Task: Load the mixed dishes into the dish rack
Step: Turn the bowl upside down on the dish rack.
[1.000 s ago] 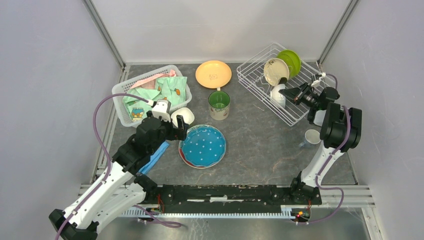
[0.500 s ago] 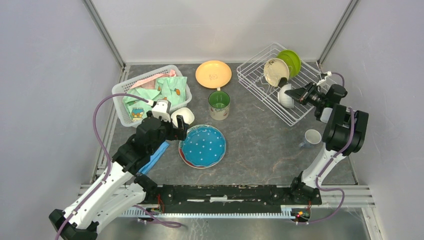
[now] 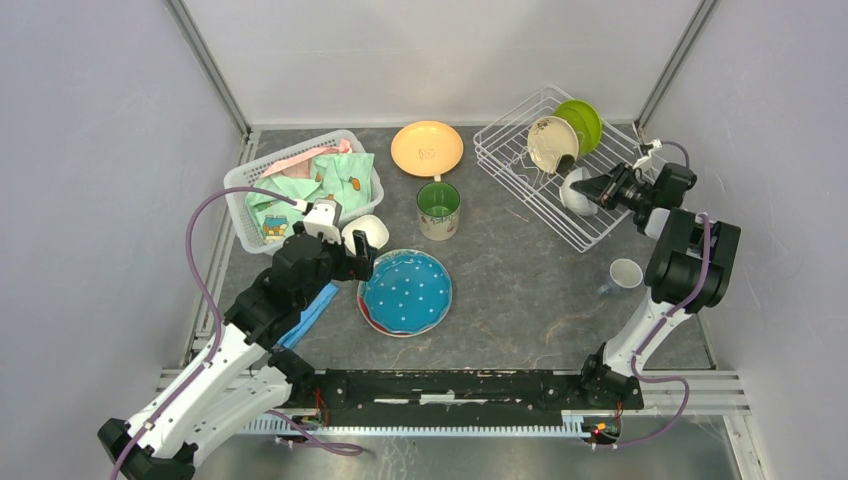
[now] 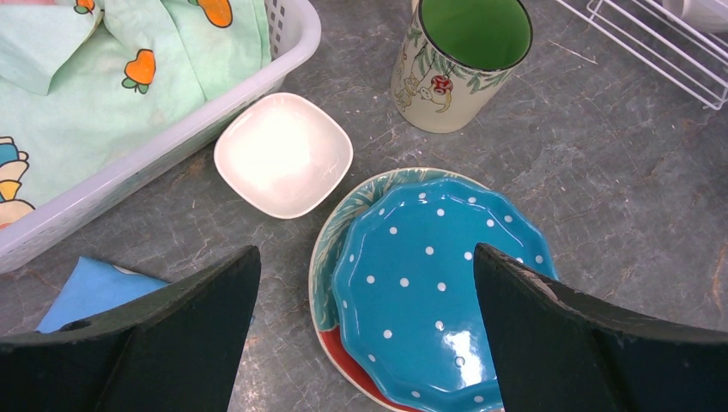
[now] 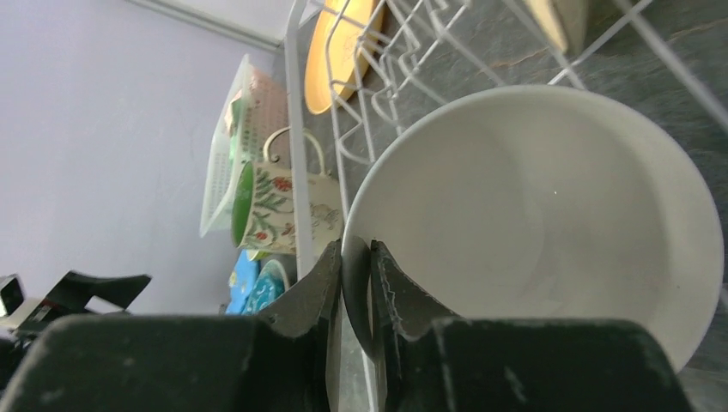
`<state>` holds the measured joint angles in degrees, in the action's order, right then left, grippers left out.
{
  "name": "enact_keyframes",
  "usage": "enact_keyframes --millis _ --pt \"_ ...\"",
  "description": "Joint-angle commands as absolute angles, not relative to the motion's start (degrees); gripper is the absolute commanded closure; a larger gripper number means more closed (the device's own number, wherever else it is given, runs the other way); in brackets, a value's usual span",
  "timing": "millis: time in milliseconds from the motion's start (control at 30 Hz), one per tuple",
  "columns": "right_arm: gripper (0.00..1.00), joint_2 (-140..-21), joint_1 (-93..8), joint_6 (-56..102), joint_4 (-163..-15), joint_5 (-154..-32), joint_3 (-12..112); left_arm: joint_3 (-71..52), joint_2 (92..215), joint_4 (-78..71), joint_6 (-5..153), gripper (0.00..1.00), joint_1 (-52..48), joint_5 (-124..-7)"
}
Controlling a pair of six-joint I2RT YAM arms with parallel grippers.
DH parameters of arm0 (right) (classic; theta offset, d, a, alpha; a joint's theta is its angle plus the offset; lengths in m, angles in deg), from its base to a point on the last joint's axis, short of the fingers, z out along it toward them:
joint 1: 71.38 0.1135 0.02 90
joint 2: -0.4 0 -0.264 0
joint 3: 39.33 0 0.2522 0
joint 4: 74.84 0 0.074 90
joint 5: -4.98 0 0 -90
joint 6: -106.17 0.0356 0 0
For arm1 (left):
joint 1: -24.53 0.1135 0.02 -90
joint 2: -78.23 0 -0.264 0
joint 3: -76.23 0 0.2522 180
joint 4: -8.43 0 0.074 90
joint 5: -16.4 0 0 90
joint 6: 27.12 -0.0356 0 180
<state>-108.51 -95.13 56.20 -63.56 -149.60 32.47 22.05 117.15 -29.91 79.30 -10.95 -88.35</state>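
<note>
My right gripper (image 3: 591, 189) is shut on the rim of a white bowl (image 3: 574, 190), held on its side over the white wire dish rack (image 3: 510, 160); the bowl fills the right wrist view (image 5: 549, 215). A cream plate (image 3: 551, 143) and a lime-green plate (image 3: 581, 122) stand in the rack. My left gripper (image 3: 362, 255) is open and empty above the blue white-dotted plate (image 4: 433, 283), which lies on a red plate (image 4: 352, 360). A small white square bowl (image 4: 283, 163), a beige mug green inside (image 4: 459, 60), an orange plate (image 3: 427, 148) and a small cup (image 3: 625, 273) sit on the table.
A white plastic basket of clothes (image 3: 255, 175) stands at the back left. A folded blue cloth (image 3: 310, 310) lies under my left arm. Metal frame posts and grey walls enclose the table.
My right gripper has moved the white bowl to the right and a little back over the rack, tilting it a little. The left arm has not moved.
</note>
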Motion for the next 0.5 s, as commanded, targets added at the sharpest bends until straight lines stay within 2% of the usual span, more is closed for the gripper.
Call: enact_keyframes --millis 0,167,200,233,267,467 --pt "0.81 -110.3 -96.88 49.4 -74.61 -139.62 33.11 22.09 116.38 -28.14 77.2 0.0 -11.16 -88.63" --pt "0.79 -110.45 -97.04 48.52 -76.34 -138.49 34.04 21.96 117.3 -28.08 77.14 0.0 -11.15 -88.03" --pt "0.83 -110.64 -97.02 48.6 -76.2 -138.42 34.31 21.96 117.42 -28.1 77.12 0.0 -11.15 -88.04" --pt "0.93 -110.8 -96.94 48.9 -75.82 -138.61 34.6 21.96 117.39 -28.18 77.19 0.0 -11.15 -88.02" --pt "0.98 -110.75 -96.74 49.08 -75.42 -139.0 34.82 21.88 117.28 -28.27 77.2 0.0 -11.15 -88.09" --pt "1.0 -108.24 -93.15 49.73 -74.89 -141.29 36.81 21.95 117.18 -28.23 77.21 0.0 -11.18 -88.2"
